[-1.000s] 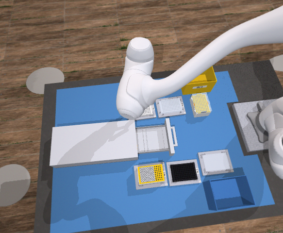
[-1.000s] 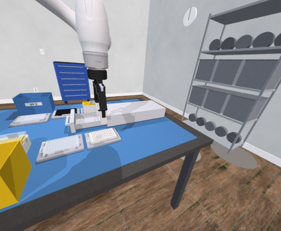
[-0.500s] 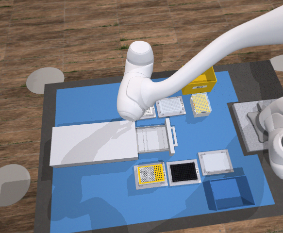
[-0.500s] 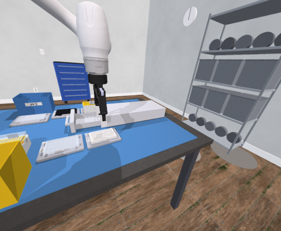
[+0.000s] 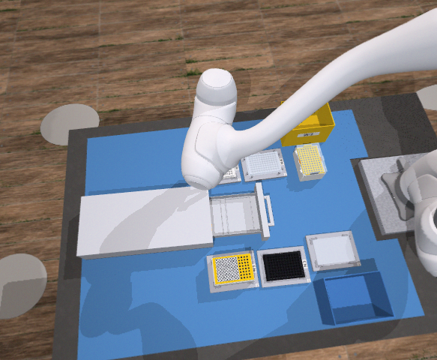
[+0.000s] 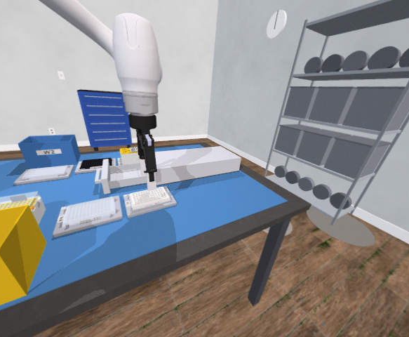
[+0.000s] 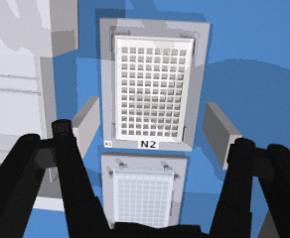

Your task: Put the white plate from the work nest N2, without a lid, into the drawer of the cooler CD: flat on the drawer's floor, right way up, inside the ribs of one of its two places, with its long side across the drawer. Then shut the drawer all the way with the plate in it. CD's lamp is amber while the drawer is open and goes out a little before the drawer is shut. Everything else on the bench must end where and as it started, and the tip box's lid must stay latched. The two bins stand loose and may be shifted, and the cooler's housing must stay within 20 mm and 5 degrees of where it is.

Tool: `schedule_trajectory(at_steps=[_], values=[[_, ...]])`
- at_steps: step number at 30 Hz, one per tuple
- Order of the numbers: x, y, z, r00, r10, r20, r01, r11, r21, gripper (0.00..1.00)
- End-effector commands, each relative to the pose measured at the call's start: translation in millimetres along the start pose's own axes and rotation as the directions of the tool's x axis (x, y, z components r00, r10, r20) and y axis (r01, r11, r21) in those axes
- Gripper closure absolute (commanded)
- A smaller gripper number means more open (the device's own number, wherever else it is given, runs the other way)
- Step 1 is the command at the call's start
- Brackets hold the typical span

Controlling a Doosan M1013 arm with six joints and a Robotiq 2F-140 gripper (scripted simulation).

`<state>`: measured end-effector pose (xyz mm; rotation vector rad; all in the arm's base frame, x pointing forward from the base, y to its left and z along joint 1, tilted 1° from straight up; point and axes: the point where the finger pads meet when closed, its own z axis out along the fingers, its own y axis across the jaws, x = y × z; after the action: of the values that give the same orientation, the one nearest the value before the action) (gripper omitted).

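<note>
One white plate (image 7: 152,90) is sitting uncovered in the grey nest (image 7: 197,99) marked N2, filling the upper middle of the wrist picture. The tool (image 7: 152,134) is hanging over it with its black fingers spread partway and gripping nothing; the grey pads are standing to the left and right of the nest, apart from the plate's sides. In the side picture the tool (image 6: 151,181) is pointing straight down, its tip just above the plate's (image 6: 149,197) back edge, left of centre. A second plate (image 7: 142,195) is lying in its own nest directly below N2 in the wrist picture.

The long white cooler (image 5: 141,220) is lying across the left middle of the top picture on the blue worktop (image 5: 133,154). Its drawer (image 5: 235,214) is standing pulled out to the right, handle (image 5: 267,211) outermost, with ribs showing on its pale floor. The arm's bulky wrist joint is covering most of the plate in that picture.

Toward the lower middle of the top picture, a yellow-framed rack (image 5: 234,268), a black plate (image 5: 283,265) and a white lidded plate (image 5: 333,250) are sitting in a row. A blue bin (image 5: 356,302) is standing at lower right. A yellow bin (image 5: 315,127) and a small box of yellow tips (image 5: 309,160) are sitting at upper right.
</note>
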<state>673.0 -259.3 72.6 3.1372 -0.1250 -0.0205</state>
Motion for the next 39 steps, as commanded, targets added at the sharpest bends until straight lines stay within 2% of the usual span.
schedule_trajectory(at_steps=[1,39], values=[[0.0,0.0,3.0,1.000,0.000,0.000,0.000,1.000,0.000,0.34],[0.0,0.0,47.0,1.000,0.000,0.000,0.000,1.000,0.000,0.34]])
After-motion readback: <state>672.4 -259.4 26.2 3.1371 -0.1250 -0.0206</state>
